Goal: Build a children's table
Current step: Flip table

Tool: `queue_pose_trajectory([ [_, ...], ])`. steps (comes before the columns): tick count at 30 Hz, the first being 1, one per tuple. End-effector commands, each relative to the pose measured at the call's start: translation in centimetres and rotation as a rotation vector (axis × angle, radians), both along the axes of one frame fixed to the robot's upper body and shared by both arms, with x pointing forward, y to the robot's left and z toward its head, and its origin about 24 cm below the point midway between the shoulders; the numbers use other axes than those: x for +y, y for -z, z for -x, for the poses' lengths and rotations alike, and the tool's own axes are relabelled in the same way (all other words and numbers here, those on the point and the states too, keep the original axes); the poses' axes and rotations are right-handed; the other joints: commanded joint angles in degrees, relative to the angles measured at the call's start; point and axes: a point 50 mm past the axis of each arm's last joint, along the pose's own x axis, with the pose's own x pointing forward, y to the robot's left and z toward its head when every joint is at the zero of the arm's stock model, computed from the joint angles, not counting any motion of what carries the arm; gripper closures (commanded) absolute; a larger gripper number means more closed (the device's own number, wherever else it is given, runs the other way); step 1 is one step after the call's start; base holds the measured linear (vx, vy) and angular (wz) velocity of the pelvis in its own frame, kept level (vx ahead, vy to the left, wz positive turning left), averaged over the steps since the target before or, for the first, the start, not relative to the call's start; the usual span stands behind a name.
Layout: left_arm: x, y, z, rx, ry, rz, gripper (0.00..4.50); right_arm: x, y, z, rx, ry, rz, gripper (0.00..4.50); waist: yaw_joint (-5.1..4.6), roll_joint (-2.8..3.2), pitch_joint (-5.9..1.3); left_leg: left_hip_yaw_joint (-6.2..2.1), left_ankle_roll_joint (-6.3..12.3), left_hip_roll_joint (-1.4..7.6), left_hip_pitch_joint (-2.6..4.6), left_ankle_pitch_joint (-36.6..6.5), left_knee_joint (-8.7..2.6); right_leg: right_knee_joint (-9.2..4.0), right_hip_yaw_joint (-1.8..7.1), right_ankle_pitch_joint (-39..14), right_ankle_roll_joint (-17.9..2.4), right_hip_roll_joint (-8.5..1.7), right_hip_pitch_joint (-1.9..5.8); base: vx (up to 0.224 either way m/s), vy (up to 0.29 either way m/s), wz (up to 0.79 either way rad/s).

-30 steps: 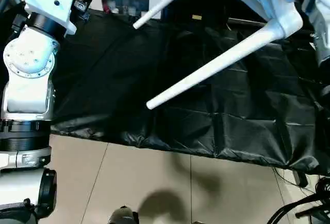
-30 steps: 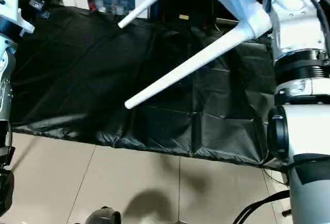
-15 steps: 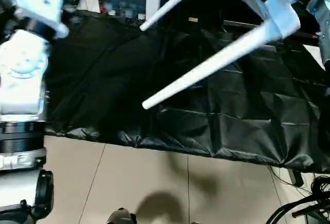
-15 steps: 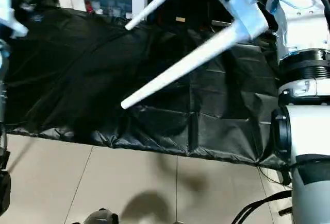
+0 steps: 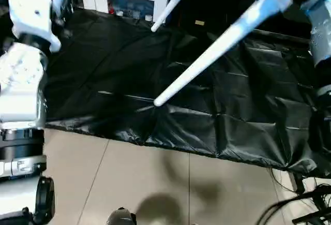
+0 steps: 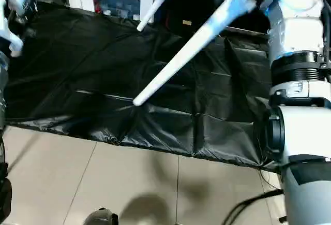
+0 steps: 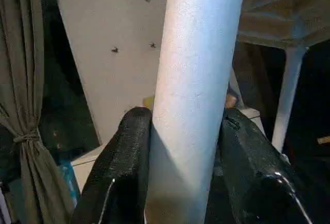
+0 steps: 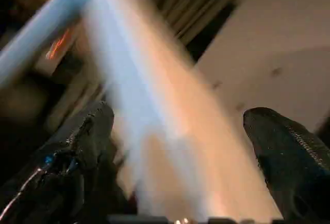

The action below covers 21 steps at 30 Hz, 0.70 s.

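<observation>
— What's the left gripper (image 7: 188, 157) doing?

— Its two black fingers (image 7: 124, 172) are clamped on either side of a white tube leg (image 7: 198, 80) of the children's table (image 5: 258, 8). The tube stands right between the pads, touching both, and runs straight along the fingers and beyond them.

— And the right gripper (image 8: 178, 157)?

— Spread wide. Its fingers (image 8: 289, 157) stand well apart with a pale blurred shape passing between them, and I can't tell whether either pad touches it.

— Where is the table itself?

— Held up near the robot's head, above the black sheet (image 5: 114, 80). From the head camera, two legs slant down out of the top edge. The nearer long leg (image 5: 207, 54) has its long axis on a diagonal, thick socket end high by the right arm (image 6: 295, 54), free tip low and toward the robot's left, pressing on the creased sheet near its front hem. The second leg (image 5: 170, 2) lies roughly parallel, further back, its tip pointing the same way.

— Any writing you can read?

— None. There's a small yellowish tag (image 5: 198, 23) on the dark surface behind the legs, too small to read, and some coloured things behind the glass of the white cabinet (image 5: 129, 0), also unreadable.

— What else is around?

— Beige floor tiles (image 5: 155, 183) in front of the sheet, black cables (image 5: 305, 209) at the robot's right, the silver left forearm (image 5: 23, 80) at the side, and a curtain (image 7: 26, 105) tied back, seen past the left gripper
</observation>
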Motion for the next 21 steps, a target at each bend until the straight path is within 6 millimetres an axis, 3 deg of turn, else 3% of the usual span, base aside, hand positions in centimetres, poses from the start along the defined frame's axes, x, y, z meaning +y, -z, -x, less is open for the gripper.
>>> queue_pose_trajectory([
  [1,-0.8,0.6,-0.2,0.025,0.060,-0.029,2.77,-2.4,-1.7,0.6,-0.033,0.012,-0.248,0.00,-0.52,1.34,-4.23,-3.12,-4.54,4.90,2.89,-21.9,-5.04,-4.93,3.79,-16.9,-8.8,-5.63,0.74,0.000,0.000,0.00],
  [3,-0.7,0.6,-0.2,0.022,0.063,-0.037,2.79,-3.5,-1.6,0.7,-0.026,0.022,-0.354,0.00,-0.43,1.17,-4.18,-3.00,-4.86,4.82,2.92,-22.0,-5.04,-4.87,3.79,-16.3,-8.8,-5.56,0.62,0.000,0.000,0.00],
  [4,-0.5,0.6,-0.2,0.020,0.062,-0.048,2.80,-5.1,-0.7,0.6,0.002,0.047,-0.460,0.00,-0.35,1.15,-4.22,-2.91,-4.99,4.68,2.98,-22.0,-4.98,-4.87,3.77,-15.6,-9.0,-5.63,0.62,0.000,0.000,0.00],
  [5,-0.5,0.5,-0.2,0.019,0.063,-0.052,2.81,-5.7,-0.2,0.6,0.013,0.060,-0.492,0.00,-0.22,1.30,-4.33,-2.94,-4.99,4.69,2.82,-21.2,-5.02,-4.80,3.77,-14.7,-9.0,-5.73,0.90,0.000,0.000,0.00],
  [6,-0.4,0.5,-0.3,0.020,0.061,-0.063,2.81,-6.9,0.9,0.5,0.051,0.069,-0.552,0.00,-0.21,1.16,-4.35,-2.88,-4.98,4.64,2.73,-20.7,-4.99,-4.74,3.75,-14.2,-9.0,-5.67,0.97,0.000,0.000,0.00],
  [7,-0.2,0.2,-0.3,0.018,0.063,-0.075,2.82,-8.3,3.1,0.5,0.122,0.062,-0.609,0.00,-0.03,1.39,-4.38,-2.79,-4.59,4.54,2.89,-19.9,-4.96,-4.86,3.79,-13.0,-8.8,-5.54,1.12,0.000,0.000,0.00],
  [9,-0.2,0.0,-0.3,0.015,0.064,-0.077,2.82,-9.2,5.4,0.6,0.201,0.017,-0.639,0.00,0.39,1.55,-4.37,-2.65,-4.35,4.63,3.20,-19.2,-4.94,-4.92,3.85,-11.4,-8.9,-5.45,1.02,0.000,0.000,0.00],
  [10,-0.2,-0.1,-0.3,0.014,0.067,-0.082,2.84,-9.3,6.7,0.7,0.241,-0.027,-0.647,0.00,0.27,1.26,-4.82,-2.82,-4.65,4.56,2.67,-17.7,-4.92,-4.33,3.63,-9.3,-9.7,-5.57,1.85,0.000,0.000,0.00],
  [11,-0.2,-0.1,-0.4,0.013,0.070,-0.087,2.84,-9.4,8.2,0.9,0.283,-0.083,-0.657,0.00,0.20,0.96,-4.97,-2.70,-3.91,4.38,2.56,-16.5,-4.77,-4.34,3.68,-7.8,-9.9,-5.43,2.19,0.000,0.000,0.00],
  [14,-0.2,-0.1,-0.4,0.014,0.073,-0.090,2.84,-9.2,11.1,1.4,0.358,-0.152,-0.656,0.00,0.42,0.85,-5.08,-2.66,-2.47,4.50,2.26,-13.7,-4.47,-4.19,3.58,-6.8,-10.8,-5.81,2.37,0.000,0.000,0.00],
  [16,-0.1,-0.1,-0.5,0.016,0.075,-0.097,2.84,-8.1,14.2,1.5,0.463,-0.183,-0.599,0.00,0.63,1.00,-4.88,-2.63,-2.06,4.63,2.30,-13.4,-4.44,-4.54,3.59,-8.9,-10.6,-5.96,2.19,0.000,0.000,0.00],
  [17,-0.2,-0.1,-0.5,0.016,0.076,-0.098,2.84,-7.5,14.9,1.5,0.493,-0.192,-0.570,0.00,0.64,1.23,-4.84,-2.75,-2.32,4.78,2.34,-13.6,-4.52,-4.48,3.55,-9.6,-10.5,-6.08,2.08,0.000,0.000,0.00],
  [21,-0.2,-0.1,-0.5,0.019,0.085,-0.106,2.84,-4.3,17.6,1.3,0.626,-0.279,-0.479,0.00,0.33,1.24,-4.77,-3.02,-4.13,4.97,2.46,-15.9,-4.84,-4.76,3.44,-13.7,-10.0,-6.21,1.89,0.000,0.000,0.00],
])
